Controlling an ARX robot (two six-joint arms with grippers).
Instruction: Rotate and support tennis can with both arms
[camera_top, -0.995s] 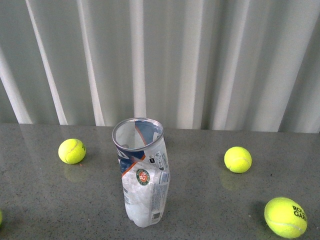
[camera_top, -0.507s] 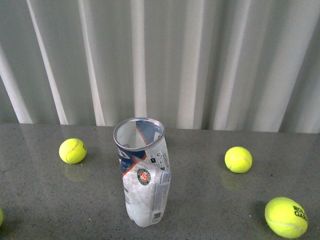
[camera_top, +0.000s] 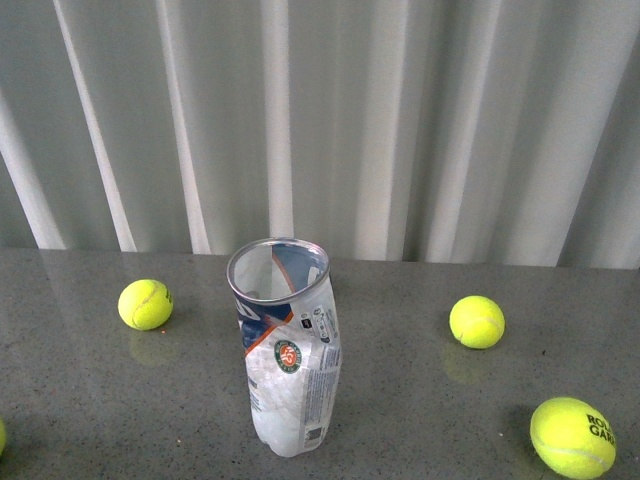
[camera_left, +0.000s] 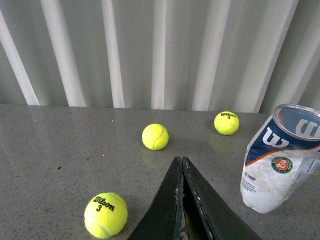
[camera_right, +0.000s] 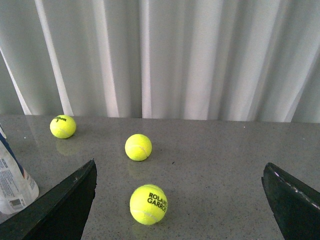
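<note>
The tennis can (camera_top: 288, 350) stands upright on the grey table, open silver rim up, empty, its clear wall dented. It also shows in the left wrist view (camera_left: 280, 160) and at the edge of the right wrist view (camera_right: 12, 180). Neither arm shows in the front view. My left gripper (camera_left: 181, 161) is shut and empty, its fingers pressed together, apart from the can. My right gripper (camera_right: 180, 172) is open wide and empty, with a Roland Garros ball (camera_right: 148, 204) on the table between its fingers.
Yellow tennis balls lie on the grey table (camera_top: 420, 420): one at the left (camera_top: 145, 304), one at the right (camera_top: 476, 321), one near the front right (camera_top: 572, 436). A Wilson ball (camera_left: 105, 215) lies beside my left gripper. A white pleated curtain (camera_top: 330, 120) closes the back.
The view has shifted very slightly; the can and balls sit a few pixels lower or to the right. Nothing was taken hold of or let go.
</note>
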